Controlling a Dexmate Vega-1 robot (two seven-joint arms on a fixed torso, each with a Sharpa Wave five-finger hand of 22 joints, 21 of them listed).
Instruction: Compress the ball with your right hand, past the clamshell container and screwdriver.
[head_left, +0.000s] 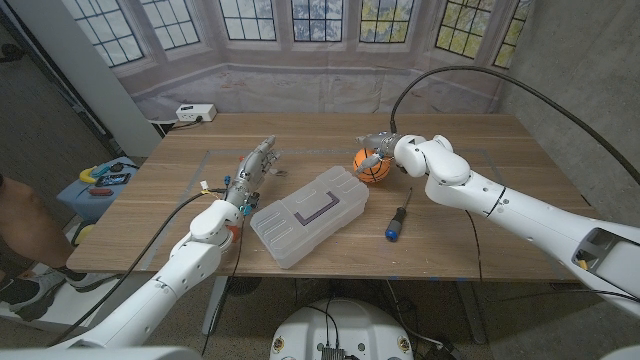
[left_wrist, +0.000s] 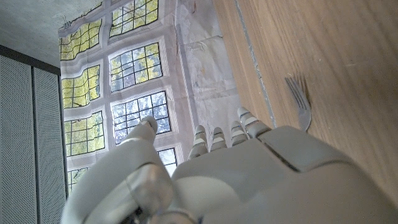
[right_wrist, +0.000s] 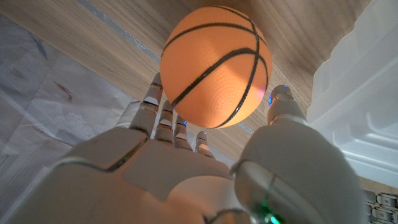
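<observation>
already my right hand (head_left: 385, 152) is at the ball (head_left: 374, 166), which sits on the table (head_left: 470, 250) past the far end of the clamshell container (head_left: 308, 215) and beyond the screwdriver (head_left: 397, 221). in the right wrist view the ball (right_wrist: 216, 66) sits between my fingers (right_wrist: 163, 112) on one side and the thumb (right_wrist: 287, 104) on the other, so i judge the reach done. the fingers look cupped round it, close or touching, but the ball looks fully round, so i reckon the squeeze itself is not yet made; whether i have a firm hold i cannot tell.

left to do: close the fingers in and press the ball.

around it, the container lies slantwise at the table's middle, just beside my right forearm, and the screwdriver lies between the container and that arm, near the front edge. neither blocks the hand now. my left hand (head_left: 255, 166) waits well apart on the other side, fingers stretched out and holding nothing, with a fork (left_wrist: 301, 100) on the wood near it.
</observation>
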